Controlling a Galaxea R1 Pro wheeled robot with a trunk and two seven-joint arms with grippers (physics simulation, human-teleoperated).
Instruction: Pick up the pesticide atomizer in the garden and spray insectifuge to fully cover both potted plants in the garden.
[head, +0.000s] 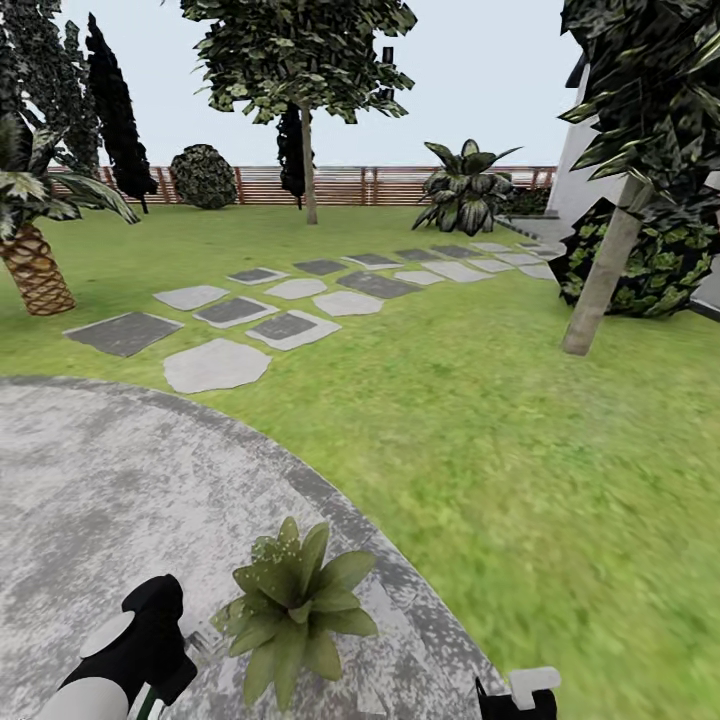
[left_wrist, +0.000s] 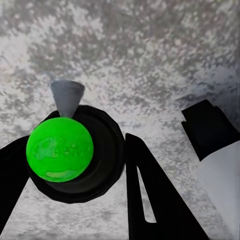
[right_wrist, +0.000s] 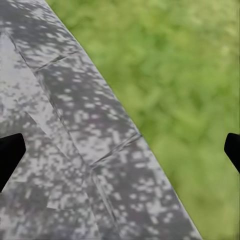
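Mottled-grey stone patio (head: 90, 480) is lying underfoot at the near left, and the potted plant (head: 295, 605) with broad light-green speckled leaves is sitting on it close to its curved paved rim, just beside the left arm (head: 120, 665), which is reaching in at the bottom edge. In the left wrist view the left pincer (left_wrist: 75, 165) is clamping its two black fingers (left_wrist: 150, 185) on the pesticide atomizer (left_wrist: 60, 149), seen from above as a bright green round body in a black collar with a grey cone-shaped nozzle (left_wrist: 66, 96) pointing out over the stone. In the right wrist view the right pincer (right_wrist: 120, 150) is holding its two black fingertips (right_wrist: 10, 155) wide apart with nothing between them, hanging above the patio's edge where grey paving is meeting the lawn (right_wrist: 185, 75). In the head view, a white and black part of the right arm (head: 520, 695) is showing at the bottom right. Beyond the patio, grass is spreading out, crossed by a path of pale and dark stepping stones (head: 300, 300). A palm trunk (head: 35, 270) is standing at the left and a slim leaning trunk (head: 605, 270) at the right beside a leafy bush (head: 660, 265). Farther off, a big striped agave (head: 465, 190), a tall tree (head: 308, 165) and a brown slatted wooden fence (head: 350, 185) are closing the view.
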